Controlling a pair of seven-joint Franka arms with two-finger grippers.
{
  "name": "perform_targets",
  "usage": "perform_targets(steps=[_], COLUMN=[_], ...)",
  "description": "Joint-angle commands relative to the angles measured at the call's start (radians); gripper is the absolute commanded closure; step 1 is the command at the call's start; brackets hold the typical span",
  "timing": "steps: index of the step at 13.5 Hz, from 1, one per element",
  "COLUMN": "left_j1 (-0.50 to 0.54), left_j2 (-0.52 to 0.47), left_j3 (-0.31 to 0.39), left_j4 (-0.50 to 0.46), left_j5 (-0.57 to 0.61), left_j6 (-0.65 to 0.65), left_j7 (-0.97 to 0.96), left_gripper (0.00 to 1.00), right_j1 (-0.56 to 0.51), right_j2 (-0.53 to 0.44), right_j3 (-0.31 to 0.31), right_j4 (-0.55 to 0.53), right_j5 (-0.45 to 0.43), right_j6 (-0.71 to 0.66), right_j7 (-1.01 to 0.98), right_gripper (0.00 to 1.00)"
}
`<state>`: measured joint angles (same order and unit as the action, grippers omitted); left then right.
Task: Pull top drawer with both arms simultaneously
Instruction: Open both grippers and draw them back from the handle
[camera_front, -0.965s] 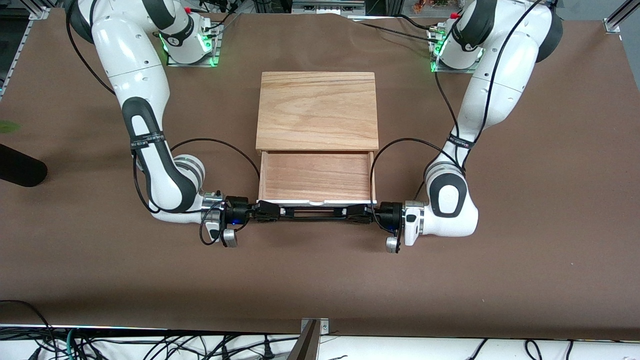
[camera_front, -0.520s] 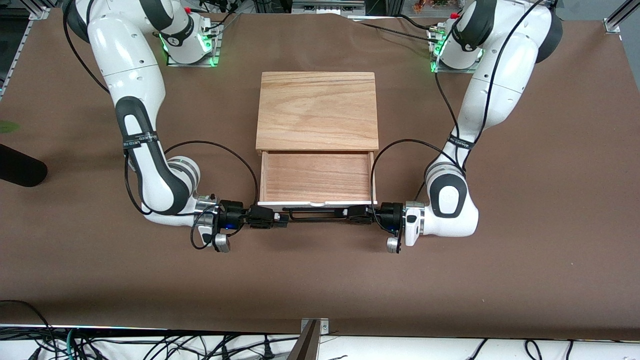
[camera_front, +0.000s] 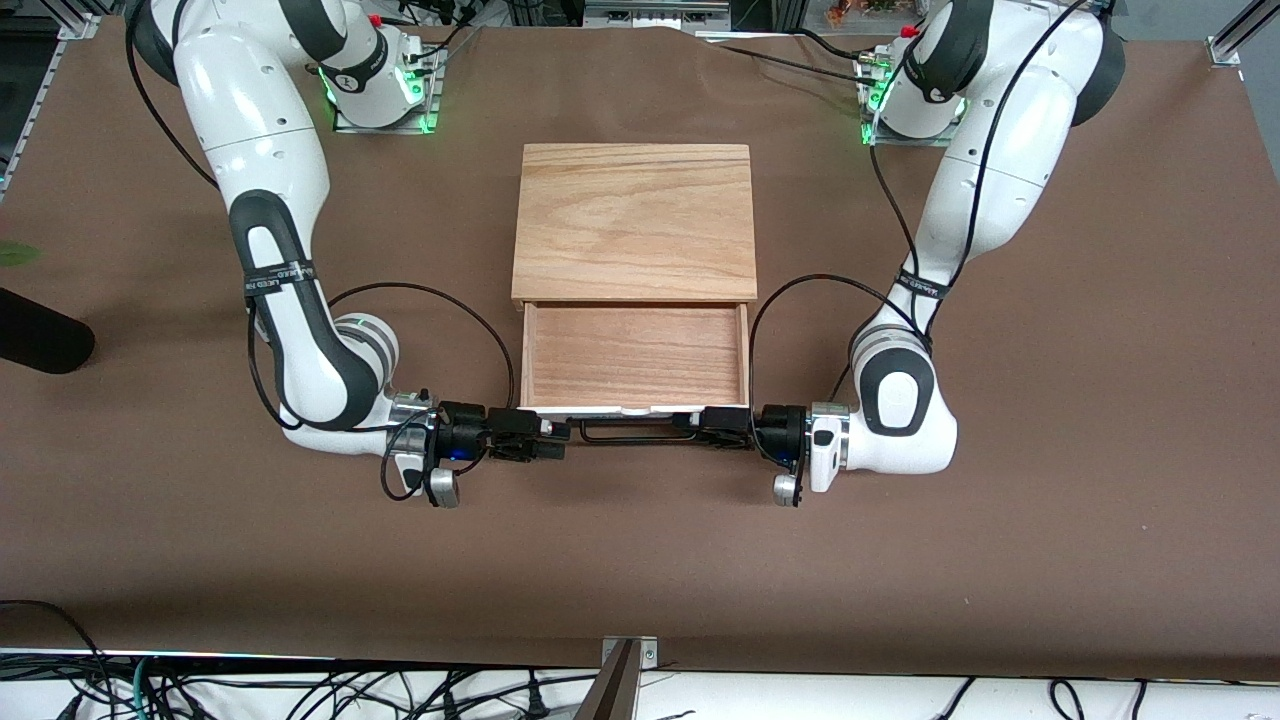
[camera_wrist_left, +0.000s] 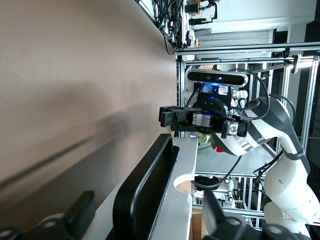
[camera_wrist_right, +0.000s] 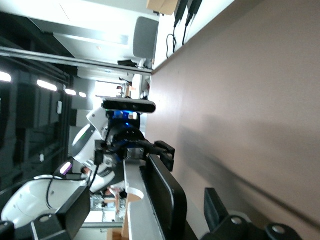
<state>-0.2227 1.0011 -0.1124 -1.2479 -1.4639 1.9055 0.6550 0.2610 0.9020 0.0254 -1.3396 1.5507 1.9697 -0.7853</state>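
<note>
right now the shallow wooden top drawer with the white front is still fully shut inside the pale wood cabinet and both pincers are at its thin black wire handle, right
Not quite. The front view shows the shallow wooden top drawer pulled out of the pale wood cabinet, its reddish-brown floor exposed. The rest holds: the left pincer and right pincer are both at the ends of the thin black wire handle.

I'm seeing the top drawer standing pulled out of the pale wooden cabinet, its reddish wood floor lying bare and its black wire handle running along the white front. The right gripper is sitting at the handle's end toward the right arm, fingers spread. The left gripper is sitting at the other end, also open around the bar.
</note>
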Motion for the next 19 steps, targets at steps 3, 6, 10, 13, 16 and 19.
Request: perform_targets(steps=[3,6,10,13,16,19], left_j1=[0.002,0.025,0.089,0.106,0.106,0.126], left_j2=[-0.009,-0.032,-0.087,-0.130,-0.238,-0.318], left_j3=[0.000,0.002,0.041,0.132,0.171,0.174], left_j4=[0.018,0.025,0.027,0.031,0.033,0.031], left_j5=[0.027,0.124,0.212,0.279,0.598,0.791], left_j6=[-0.011,-0.020,-0.133,-0.256,-0.267,-0.267], left_j7=[-0.018,-0.020,-0.020,-0.014,-0.009,-0.008], left_gripper=[0.00,0.00,0.00,0.00,0.00,0.00], right_j1=[-0.005,-0.003,-0.002,0.006,0.004,0.000], right_j2=[-0.006,-0.061,-0.164,-0.267,-0.334,-0.431], right_j3=[-0.038,-0.088,-0.168,-0.234,-0.254,-0.285], right_j4=[0.086,0.086,0.085,0.085,0.080,0.085], right_j5=[-0.222,-0.446,-0.746,-1.046,-1.217,-1.317], right_j6=[-0.009,-0.026,-0.095,-0.144,-0.311,-0.474], right_j7=[0.021,0.023,0.024,0.067,0.168,0.261], right_gripper=[0.00,0.00,0.00,0.00,0.00,0.00])
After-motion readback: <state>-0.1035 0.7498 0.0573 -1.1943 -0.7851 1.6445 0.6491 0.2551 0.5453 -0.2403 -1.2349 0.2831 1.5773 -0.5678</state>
